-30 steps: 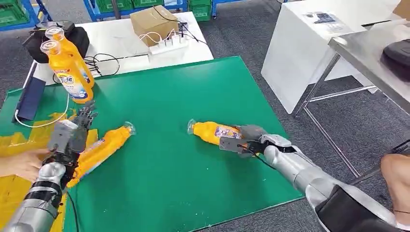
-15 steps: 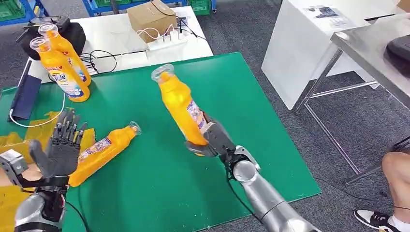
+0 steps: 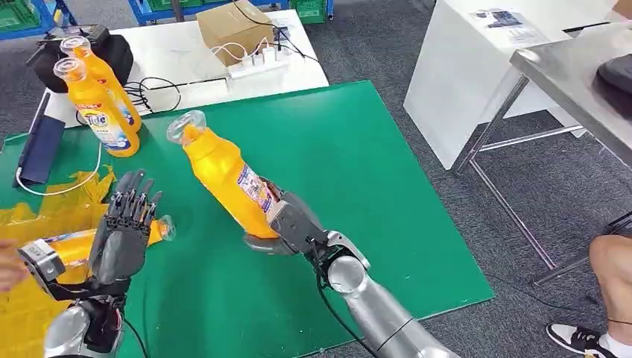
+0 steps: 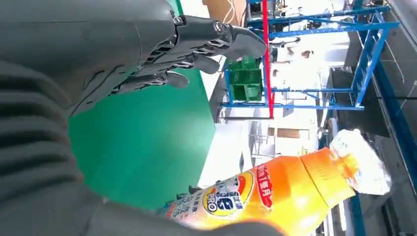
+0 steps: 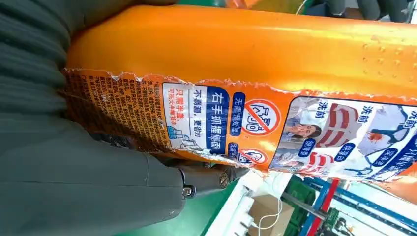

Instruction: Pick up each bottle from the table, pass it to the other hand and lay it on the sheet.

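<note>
My right hand [image 3: 289,224] grips an orange bottle [image 3: 223,177] by its base and holds it tilted above the green mat [image 3: 358,149], clear cap [image 3: 185,125] pointing up and left. The right wrist view has its torn label [image 5: 236,118] close up. My left hand [image 3: 125,233] is raised and open, fingers [image 4: 196,44] spread, a short way left of that bottle [image 4: 275,191]. Behind it a second orange bottle [image 3: 71,246] lies on the yellow sheet [image 3: 52,212]. Two more orange bottles [image 3: 98,112] stand upright at the back left.
A person's hand [image 3: 7,270] shows at the left edge by the lying bottle. A white table [image 3: 186,60] behind the mat carries a cardboard box [image 3: 231,28], a power strip and cables. A steel table [image 3: 574,67] stands to the right, and a person's knee [image 3: 612,261] is at the right edge.
My right hand lifted the bottle off the mat and carried it left towards my left hand. The left hand rose. The lying bottle shifted left onto the sheet.
</note>
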{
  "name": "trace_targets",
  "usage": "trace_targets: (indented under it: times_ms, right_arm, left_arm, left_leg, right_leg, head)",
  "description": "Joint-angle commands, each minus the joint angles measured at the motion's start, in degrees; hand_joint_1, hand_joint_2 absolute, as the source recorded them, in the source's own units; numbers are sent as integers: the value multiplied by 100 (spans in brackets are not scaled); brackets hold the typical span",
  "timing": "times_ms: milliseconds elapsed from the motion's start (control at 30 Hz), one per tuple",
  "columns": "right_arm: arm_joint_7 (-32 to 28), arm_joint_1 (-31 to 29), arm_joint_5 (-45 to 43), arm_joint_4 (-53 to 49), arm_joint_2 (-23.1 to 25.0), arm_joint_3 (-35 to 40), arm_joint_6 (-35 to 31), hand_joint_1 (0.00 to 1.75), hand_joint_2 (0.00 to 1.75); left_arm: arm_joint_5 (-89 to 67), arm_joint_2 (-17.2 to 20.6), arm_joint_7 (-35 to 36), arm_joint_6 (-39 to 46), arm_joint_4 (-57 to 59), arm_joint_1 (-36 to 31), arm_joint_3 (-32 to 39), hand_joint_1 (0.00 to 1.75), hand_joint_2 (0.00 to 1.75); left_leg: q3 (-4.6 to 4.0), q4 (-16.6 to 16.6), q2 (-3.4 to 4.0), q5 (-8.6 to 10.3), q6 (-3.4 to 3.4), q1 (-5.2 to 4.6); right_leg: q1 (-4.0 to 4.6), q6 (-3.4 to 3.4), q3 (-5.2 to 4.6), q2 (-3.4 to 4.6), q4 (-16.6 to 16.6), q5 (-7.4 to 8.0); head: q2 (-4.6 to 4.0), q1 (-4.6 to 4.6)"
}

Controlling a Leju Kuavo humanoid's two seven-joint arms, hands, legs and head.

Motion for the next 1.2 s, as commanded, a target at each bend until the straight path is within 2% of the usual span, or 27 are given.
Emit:
trace_targets:
  times_ms: [33,133,200,267,300,400,567,600,667,833,867,900,967,1200]
  right_arm:
    - [111,-471,172,1199,482,1072,176,175,175]
    - [147,-565,220,1676,643,1497,171,175,175]
    - [170,-594,274,1882,713,1713,153,175,175]
    - [188,-613,334,1989,784,1894,149,175,175]
    - [217,-631,423,2053,856,2085,157,175,175]
    - [273,-655,573,2114,988,2421,173,175,175]
    - [361,-649,513,2149,982,2663,176,175,175]
    - [382,-657,458,2164,941,2693,153,175,175]
    - [373,-665,416,2176,903,2669,141,175,175]
    - [368,-681,397,2183,866,2648,131,175,175]
    - [367,-684,392,2181,867,2646,129,175,175]
    - [364,-687,380,2176,857,2648,120,175,175]
    - [362,-700,353,2171,835,2639,104,175,175]
    - [266,-704,145,1741,627,2245,-244,175,175]
  left_arm:
    - [-293,-89,-67,114,-311,19,-798,0,175]
    - [-341,-73,-102,138,-381,15,-1085,0,175]
    - [-391,-42,-61,124,-354,-7,-1263,0,175]
    - [-438,-34,-11,199,-278,-53,-1355,0,175]
    - [-453,-32,27,254,-163,-114,-1403,0,175]
    - [-424,-15,46,294,25,-205,-1430,0,175]
    - [-386,-10,73,318,92,-243,-1466,0,175]
    - [-361,-9,80,310,103,-239,-1481,175,175]
    - [-352,10,82,298,108,-212,-1495,175,175]
    - [-363,34,84,288,123,-196,-1507,175,175]
    - [-366,44,84,285,127,-201,-1507,175,175]
    - [-366,59,84,286,148,-203,-1506,175,175]
    - [-377,86,74,278,166,-214,-1504,175,175]
    - [-784,157,-243,504,-101,14,-1279,175,175]
  left_leg:
    - [25,-4,-17,-11,17,-4]
    - [38,-11,-31,-12,21,-6]
    - [13,-7,-14,-4,11,-1]
    - [36,-14,-34,-9,23,-6]
    - [12,-7,-24,-4,14,-4]
    - [7,-5,-12,-4,11,-1]
    - [21,-11,-46,-4,16,-3]
    - [10,-8,-36,-1,13,-2]
    - [9,-9,-22,-1,11,-5]
    - [23,-12,-41,-5,18,-4]
    - [0,-6,-17,1,7,0]
    - [18,-10,-40,-4,16,-4]
    - [23,-11,-42,-5,18,-5]
    - [18,-8,-37,-5,19,-5]
  right_leg:
    - [-7,-6,17,27,3,-10]
    - [-10,-9,29,23,1,-15]
    - [-3,-6,8,13,-2,-5]
    - [-10,-10,27,22,-2,-13]
    - [-6,-6,8,11,0,-7]
    - [-3,-6,2,15,-1,-4]
    - [-6,-9,17,-1,0,-15]
    - [-3,-6,7,-2,-3,-9]
    - [-6,-4,3,4,-2,-8]
    - [-6,-7,17,2,-3,-14]
    - [0,-4,-5,2,-4,-4]
    - [-6,-7,13,1,-2,-13]
    - [-7,-8,16,4,-1,-15]
    - [-7,-7,10,8,-1,-12]
  head:
    - [0,0]
    - [0,0]
    - [0,0]
    - [0,0]
    - [0,0]
    - [0,-2]
    - [0,-2]
    - [0,0]
    - [0,-2]
    - [0,0]
    - [0,0]
    - [0,-2]
    - [0,0]
    - [0,0]
